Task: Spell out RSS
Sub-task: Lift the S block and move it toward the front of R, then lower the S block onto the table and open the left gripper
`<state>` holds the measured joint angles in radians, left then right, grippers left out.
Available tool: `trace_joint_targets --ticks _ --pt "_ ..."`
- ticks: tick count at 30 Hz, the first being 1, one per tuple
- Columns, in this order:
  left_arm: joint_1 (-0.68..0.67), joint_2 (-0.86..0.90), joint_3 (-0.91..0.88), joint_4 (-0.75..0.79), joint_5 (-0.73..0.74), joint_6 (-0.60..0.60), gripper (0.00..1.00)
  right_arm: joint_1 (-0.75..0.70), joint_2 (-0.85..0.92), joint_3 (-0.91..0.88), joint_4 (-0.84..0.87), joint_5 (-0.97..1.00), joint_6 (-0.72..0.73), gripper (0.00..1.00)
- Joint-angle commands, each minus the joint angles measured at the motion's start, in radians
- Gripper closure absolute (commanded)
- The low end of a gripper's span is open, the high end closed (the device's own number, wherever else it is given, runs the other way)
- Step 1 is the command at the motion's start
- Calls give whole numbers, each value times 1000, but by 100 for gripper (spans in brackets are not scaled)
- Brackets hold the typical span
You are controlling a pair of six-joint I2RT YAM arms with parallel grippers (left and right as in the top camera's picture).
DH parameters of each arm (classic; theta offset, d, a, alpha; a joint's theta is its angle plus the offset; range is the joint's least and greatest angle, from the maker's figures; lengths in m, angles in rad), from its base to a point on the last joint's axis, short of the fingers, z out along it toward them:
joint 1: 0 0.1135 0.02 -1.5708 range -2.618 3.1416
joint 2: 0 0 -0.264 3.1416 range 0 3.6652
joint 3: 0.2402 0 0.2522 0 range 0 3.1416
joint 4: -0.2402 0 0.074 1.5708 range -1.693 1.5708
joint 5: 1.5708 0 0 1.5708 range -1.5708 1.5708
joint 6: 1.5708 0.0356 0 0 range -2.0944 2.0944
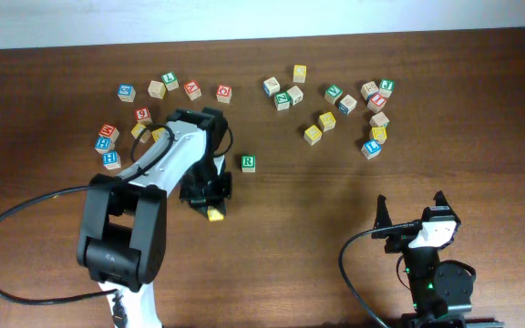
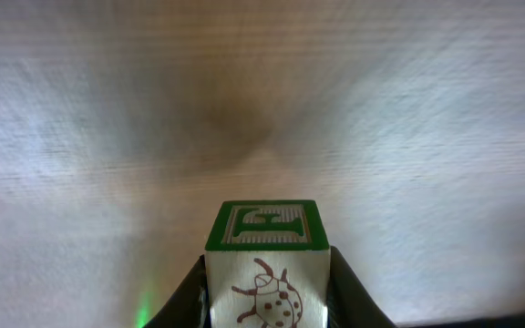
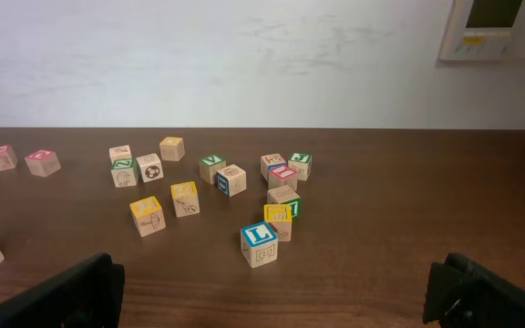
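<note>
Two pincers: left pincer (image 2: 267, 293) clamped on cube (image 2: 264, 228), its ladybug seen only from wrist; right pincer (image 3: 272, 292) spread apart.

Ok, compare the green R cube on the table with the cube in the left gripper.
The pale wooden cube with the green R lies free on the table; the wooden cube with the ladybug drawing is clamped in the left gripper. Overhead, the R cube shows its green letter face, the ladybug cube a yellow face. Both are small wooden cubes with a green-bordered face.
</note>
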<state>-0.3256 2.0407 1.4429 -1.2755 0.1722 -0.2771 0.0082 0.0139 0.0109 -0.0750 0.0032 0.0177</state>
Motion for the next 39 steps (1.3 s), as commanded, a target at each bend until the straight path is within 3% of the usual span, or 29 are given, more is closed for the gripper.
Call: trace_joint_targets --ticks 1,15,25,30,34,39 --pt "4 7 -34 -11 26 2 84 3 -8 -5 -7 9 -6 2" --pt "3 7 -92 -64 44 2 82 3 -8 -5 -7 9 -6 1" --pt "3 7 -173 26 57 2 81 3 -8 -5 -7 9 -6 2" --pt "3 7 -173 120 56 2 70 3 -8 -5 -7 9 -6 2" --pt "5 7 -172 176 57 2 69 3 -8 -5 -7 9 -6 2" --pt "10 7 -117 142 56 2 66 3 -8 -5 -7 9 -6 2"
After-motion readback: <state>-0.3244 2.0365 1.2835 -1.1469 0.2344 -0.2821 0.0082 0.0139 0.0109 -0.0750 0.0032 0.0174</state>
